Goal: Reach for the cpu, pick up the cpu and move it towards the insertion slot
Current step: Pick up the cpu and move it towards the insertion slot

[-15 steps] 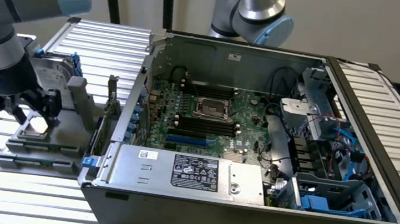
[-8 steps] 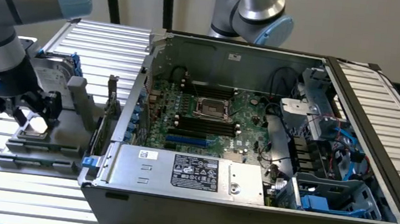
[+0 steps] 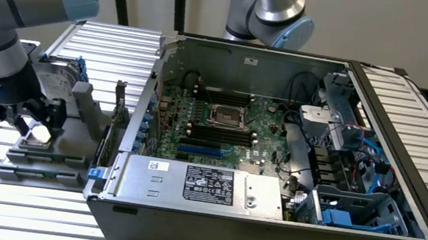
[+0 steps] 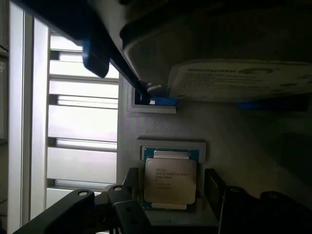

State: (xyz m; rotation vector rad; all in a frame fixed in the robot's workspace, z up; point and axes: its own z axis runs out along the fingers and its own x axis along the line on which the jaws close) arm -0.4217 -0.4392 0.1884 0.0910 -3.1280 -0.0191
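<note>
The cpu [image 3: 40,133], a small silvery square chip with a pale rim, lies flat in a recess of a grey holder [image 3: 43,159] at the exterior view's left, outside the computer case. My gripper [image 3: 38,126] stands low over it, open, with one dark finger on each side of the chip. In the wrist view the cpu [image 4: 170,179] sits between the fingers [image 4: 130,195], with narrow gaps to both edges, my gripper [image 4: 171,197] straddling it. The insertion slot [image 3: 226,116], a shiny metal frame with a dark centre, is on the motherboard inside the open case.
A silver hard drive with a blue bracket [image 3: 61,74] stands just behind the holder and appears as the hard drive [image 4: 239,78] in the wrist view. The case wall [image 3: 136,118] rises between holder and motherboard. A second robot arm [image 3: 271,15] hangs behind the case.
</note>
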